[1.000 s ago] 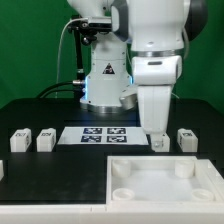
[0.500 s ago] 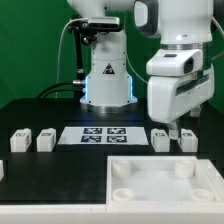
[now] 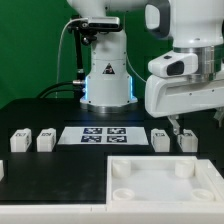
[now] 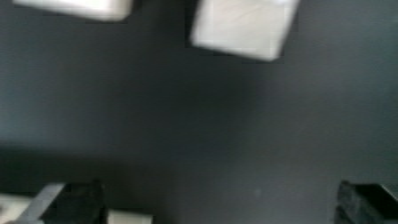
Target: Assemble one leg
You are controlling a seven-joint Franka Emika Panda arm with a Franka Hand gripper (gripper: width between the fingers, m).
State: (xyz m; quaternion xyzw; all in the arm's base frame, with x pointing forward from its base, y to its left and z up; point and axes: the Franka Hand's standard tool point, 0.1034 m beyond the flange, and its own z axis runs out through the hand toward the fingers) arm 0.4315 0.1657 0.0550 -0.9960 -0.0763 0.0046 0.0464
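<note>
Several small white legs lie on the black table. Two are at the exterior view's left point(image 3: 20, 141) point(image 3: 45, 140) and two at its right point(image 3: 160, 140) point(image 3: 186, 140). My gripper point(image 3: 180, 122) hangs a little above and behind the two right legs, touching neither. In the wrist view the gripper point(image 4: 217, 200) is open wide with nothing between its dark fingers point(image 4: 71, 200). Two white blocks point(image 4: 244, 27) point(image 4: 80, 8) lie ahead of it, blurred.
The large white tray-like part point(image 3: 150, 172) with round corner sockets lies at the front. The marker board point(image 3: 105, 134) lies at the middle of the table. The robot base point(image 3: 105, 75) stands behind it. A white scrap point(image 4: 134, 217) shows by one finger.
The gripper has moved toward the exterior view's right and risen a little, from over the inner right leg to above the outer right leg. The legs have not moved.
</note>
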